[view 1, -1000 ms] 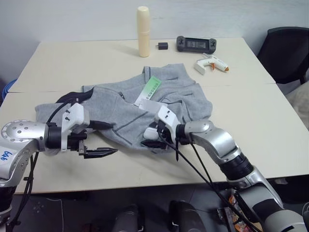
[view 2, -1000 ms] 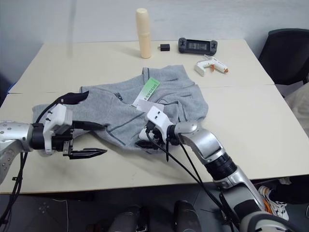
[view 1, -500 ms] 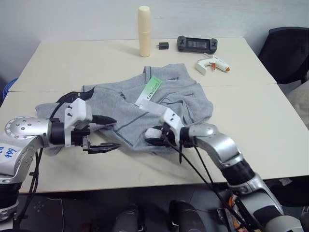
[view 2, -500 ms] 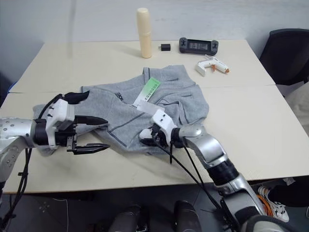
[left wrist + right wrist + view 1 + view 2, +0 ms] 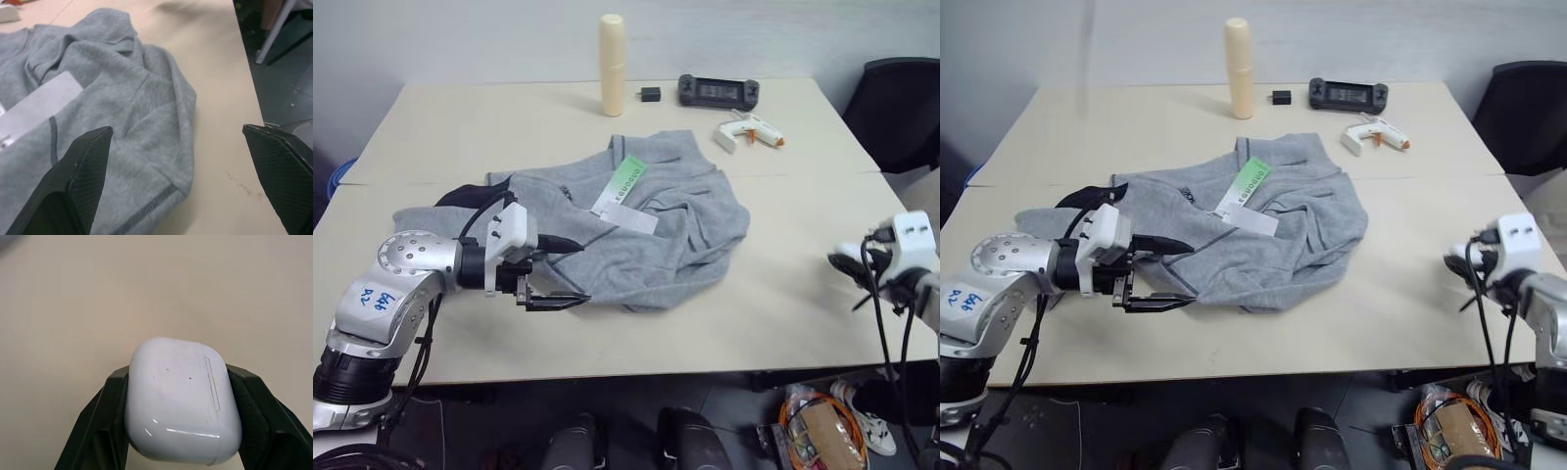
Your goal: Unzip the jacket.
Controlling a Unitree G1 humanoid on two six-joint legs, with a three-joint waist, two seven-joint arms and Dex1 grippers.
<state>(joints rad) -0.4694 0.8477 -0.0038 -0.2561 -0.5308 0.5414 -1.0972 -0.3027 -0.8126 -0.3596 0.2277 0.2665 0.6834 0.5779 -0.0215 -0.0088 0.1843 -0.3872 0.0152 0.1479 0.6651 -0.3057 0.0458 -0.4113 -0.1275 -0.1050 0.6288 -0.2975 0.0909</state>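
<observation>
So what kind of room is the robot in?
Probably an office or workroom. Plain pale tables are pushed together against a bare wall, a black office chair sits at the side, and a glue gun and handheld controller lie out.

- Grey jacket (image 5: 1263, 235) lies crumpled mid-table (image 5: 1410, 294), green-and-white tag (image 5: 1246, 188) on top.
- Left gripper (image 5: 1173, 274) at the jacket's near left edge, fingers spread wide, pointing across the cloth.
- Right gripper (image 5: 1459, 262) far out at the table's right edge, well apart from the jacket.
- Far side: cream bottle (image 5: 1239, 54), small black box (image 5: 1280, 98), black controller (image 5: 1349, 94), white glue gun (image 5: 1376, 134).
- Dark chair (image 5: 1528, 108) at far right.
</observation>
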